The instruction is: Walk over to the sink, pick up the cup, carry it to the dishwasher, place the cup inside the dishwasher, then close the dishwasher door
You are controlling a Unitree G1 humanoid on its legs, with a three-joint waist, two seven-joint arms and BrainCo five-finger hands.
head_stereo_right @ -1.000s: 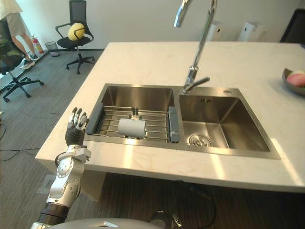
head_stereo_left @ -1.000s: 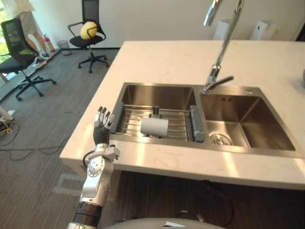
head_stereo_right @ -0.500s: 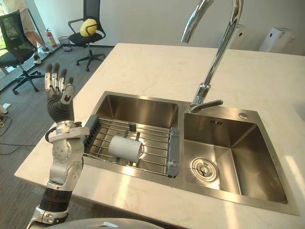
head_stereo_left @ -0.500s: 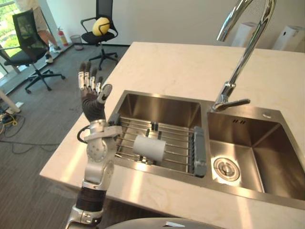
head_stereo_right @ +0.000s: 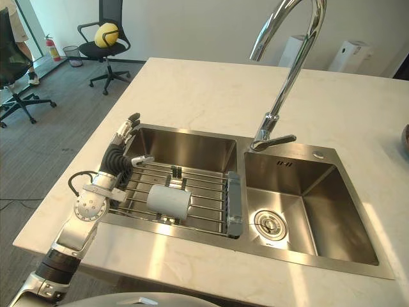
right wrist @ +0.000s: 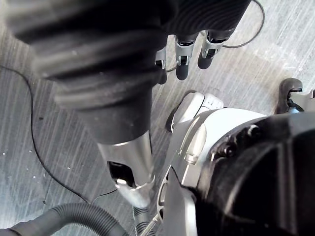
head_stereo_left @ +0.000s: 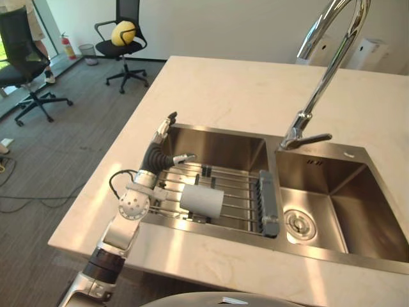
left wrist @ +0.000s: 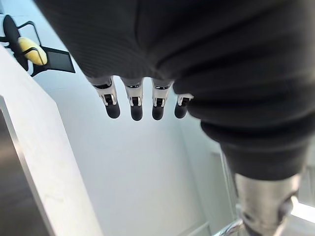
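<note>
Lying on its side, the cup (head_stereo_left: pixel 202 199) rests on the wire rack (head_stereo_left: pixel 239 204) that spans the left basin of the sink (head_stereo_left: pixel 332 248), its round wall white and its open end hard to make out from where I stand. The rack's grey end piece (head_stereo_left: pixel 267 203) sits just beside the divider between the two basins. The left hand (head_stereo_left: pixel 153 155) hovers over the sink's left rim, near the cup but not touching it. Its fingers are straight and close together, the thumb stretched out over the rack bars, holding nothing. In the right basin the drain (head_stereo_left: pixel 295 222) shows at the bottom. The faucet (head_stereo_left: pixel 319 83) arches high above the divider, its lever pointing over the right basin. All this is set in a pale stone counter (head_stereo_left: pixel 223 89). The right hand (right wrist: pixel 181 64) hangs low by the robot's side, fingers loose and pointing at the grey carpet, with nothing in it. Well back across the room stands an office chair (head_stereo_left: pixel 123 54) with a yellow thing (head_stereo_left: pixel 123 32) on its seat, and a second chair (head_stereo_left: pixel 22 70) nearer the window.
</note>
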